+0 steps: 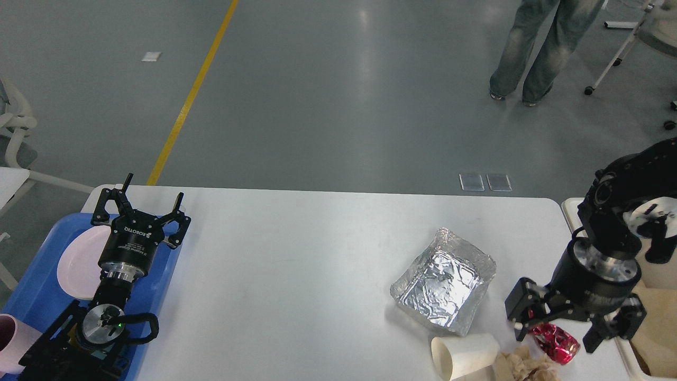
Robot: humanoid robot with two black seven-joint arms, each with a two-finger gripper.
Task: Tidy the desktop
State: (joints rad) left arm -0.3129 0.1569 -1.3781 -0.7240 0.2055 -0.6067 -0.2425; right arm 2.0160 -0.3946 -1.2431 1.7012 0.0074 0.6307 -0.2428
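Note:
The white desktop point(296, 275) holds a crumpled foil tray point(444, 283), a tipped white paper cup point(463, 354), crumpled brown paper point(523, 366) and a crushed red can point(559, 345), all at the front right. My right gripper point(554, 339) is open and points down toward the red can. Whether it touches the can I cannot tell. My left gripper point(148, 203) is open and empty over the right edge of the blue tray point(31, 296) at the left.
The blue tray carries a pink plate point(79, 262) and a pink cup point(9, 344). A cream-beige bin point(568, 207) with brown paper inside stands off the desktop's right end. A person point(529, 47) stands on the floor beyond the table.

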